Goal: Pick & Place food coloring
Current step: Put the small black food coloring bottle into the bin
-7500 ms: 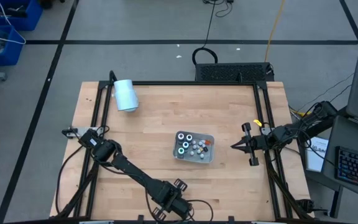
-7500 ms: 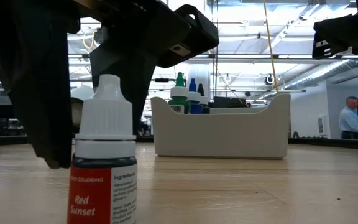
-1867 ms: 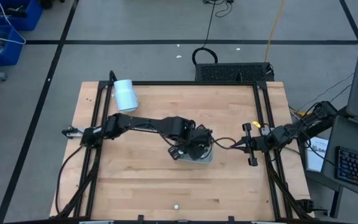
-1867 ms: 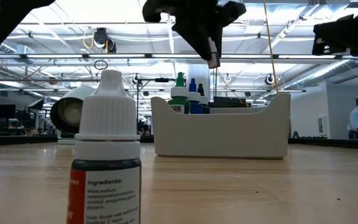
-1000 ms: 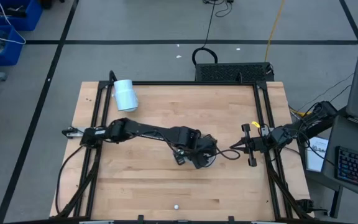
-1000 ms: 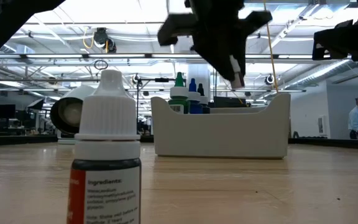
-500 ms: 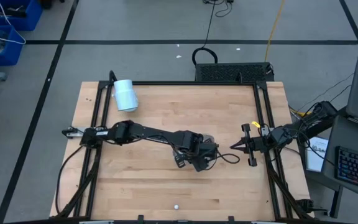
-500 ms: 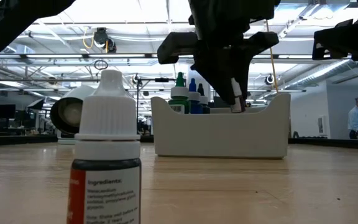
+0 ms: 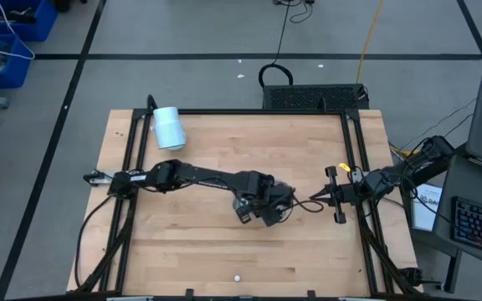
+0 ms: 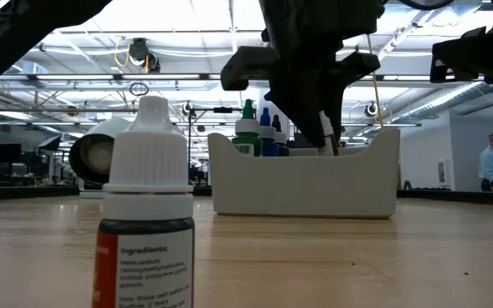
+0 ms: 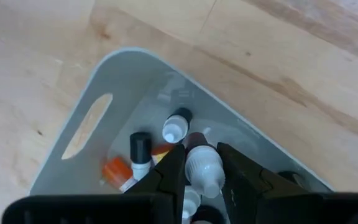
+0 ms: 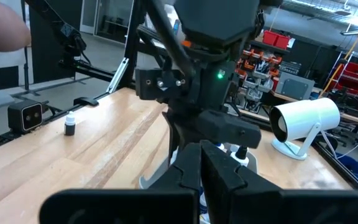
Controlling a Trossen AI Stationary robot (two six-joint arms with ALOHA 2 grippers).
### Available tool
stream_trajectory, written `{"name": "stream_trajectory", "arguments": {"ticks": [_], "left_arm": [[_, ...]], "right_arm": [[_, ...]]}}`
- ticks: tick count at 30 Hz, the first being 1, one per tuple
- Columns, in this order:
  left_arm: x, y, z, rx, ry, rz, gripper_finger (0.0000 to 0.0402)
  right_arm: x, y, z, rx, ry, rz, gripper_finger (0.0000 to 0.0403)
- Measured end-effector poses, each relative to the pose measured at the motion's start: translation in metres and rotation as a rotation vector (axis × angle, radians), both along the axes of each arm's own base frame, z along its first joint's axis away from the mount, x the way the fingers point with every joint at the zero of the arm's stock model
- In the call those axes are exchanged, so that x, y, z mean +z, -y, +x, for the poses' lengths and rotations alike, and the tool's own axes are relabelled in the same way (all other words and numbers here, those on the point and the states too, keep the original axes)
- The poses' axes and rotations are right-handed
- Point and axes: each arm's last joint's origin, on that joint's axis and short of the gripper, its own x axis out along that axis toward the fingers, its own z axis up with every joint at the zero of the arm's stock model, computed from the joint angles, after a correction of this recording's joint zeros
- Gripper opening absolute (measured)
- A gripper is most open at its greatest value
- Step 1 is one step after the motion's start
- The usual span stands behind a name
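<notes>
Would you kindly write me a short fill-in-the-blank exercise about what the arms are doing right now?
1. The left gripper holds a white-capped ____ between its jaws.
2. It hangs over the grey ____.
3. One bottle stands alone near the table's ____ edge.
4. The right gripper's jaws are ____.

Missing: bottle; tray; front; shut

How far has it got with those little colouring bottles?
Looks done: a lone bottle stands near the table's front edge, apart from the tray. In hand: the left gripper, down in the tray, is closed on a white-capped bottle. Probably left: the other bottles standing in the tray. The right gripper waits shut at the table's right side.
</notes>
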Motion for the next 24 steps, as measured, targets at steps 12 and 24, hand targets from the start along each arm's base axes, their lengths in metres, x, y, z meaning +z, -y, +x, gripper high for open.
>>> {"name": "stream_trajectory", "arguments": {"ticks": [12,24], "left_arm": [[-0.018,-0.005,0.003,0.039,-0.057,-0.025,0.0083],[-0.019,-0.009,0.003,0.064,-0.061,-0.025,0.0083]], "right_arm": [[0.0,0.0,0.0,0.0,0.0,0.0,0.0],[0.0,0.0,0.0,0.0,0.0,0.0,0.0]]}}
